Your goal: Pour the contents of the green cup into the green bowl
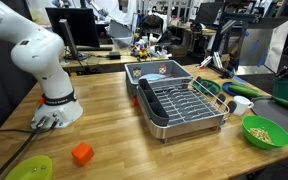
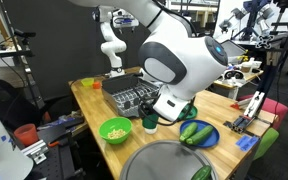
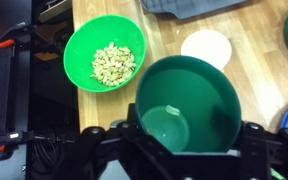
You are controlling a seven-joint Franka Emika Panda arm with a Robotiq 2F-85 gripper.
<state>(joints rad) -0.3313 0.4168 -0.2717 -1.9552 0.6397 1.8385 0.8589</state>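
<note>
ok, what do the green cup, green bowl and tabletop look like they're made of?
Green cup: probably plastic. It is a uniform dark green with a smooth inner wall and a soft sheen.
Green bowl: probably plastic too. It is an even lime colour with a smooth moulded rim and a slight gloss.
Tabletop: wood, with visible grain and plank lines and a satin finish. Solid or veneer, can't tell.

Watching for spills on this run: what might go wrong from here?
The gripper flanks the green cup; pulling away crooked could knock it over or into the green bowl. That bowl, holding pale pieces, sits near the table edge, so a shove might send it off.
</note>
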